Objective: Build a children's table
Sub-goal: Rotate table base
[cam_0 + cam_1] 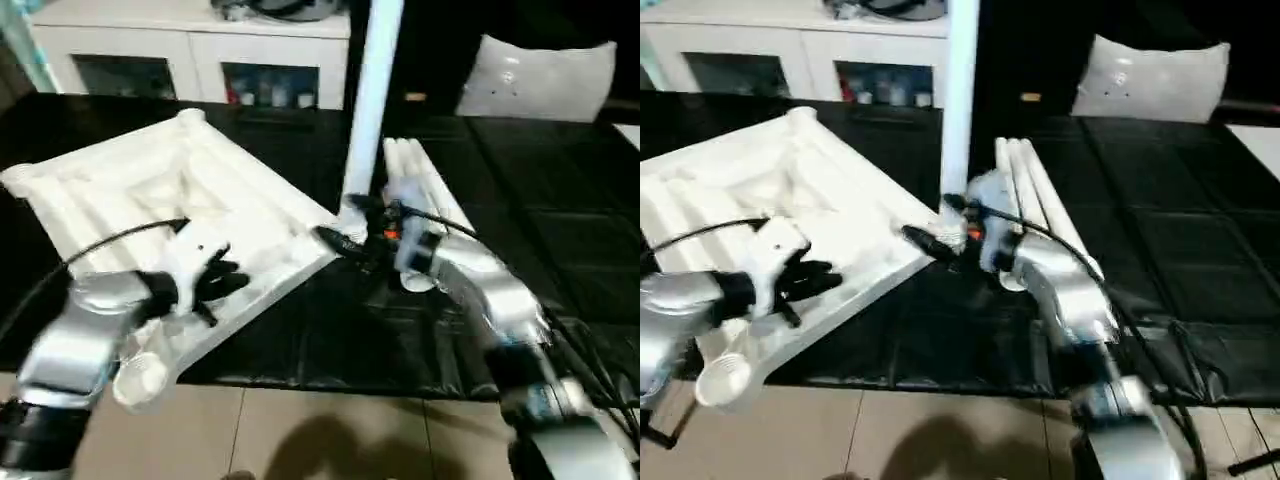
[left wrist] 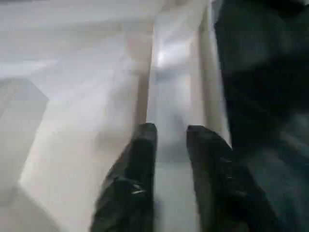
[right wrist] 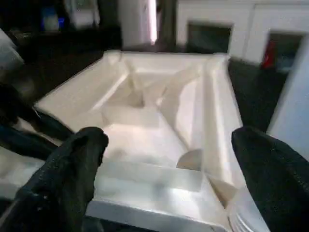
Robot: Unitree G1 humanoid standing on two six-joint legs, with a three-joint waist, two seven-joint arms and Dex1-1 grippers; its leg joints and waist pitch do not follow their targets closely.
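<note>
Top (image 1: 150,190): laid ribs-up, left of the upright leg (image 1: 372,100).
Right gripper (image 3: 169,159): spread wide, nearer the leg.
Left gripper (image 2: 170,145): slightly parted over ribs.

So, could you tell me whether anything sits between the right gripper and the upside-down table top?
Nothing visible does. The right gripper is open and faces the table top, with only open air between them. One leg stands upright beside that corner, not in the gap.

Silver forearms end in white wrists; each hand, left hand (image 1: 212,283) and right hand (image 1: 345,243), has black fingers and a black cable
</note>
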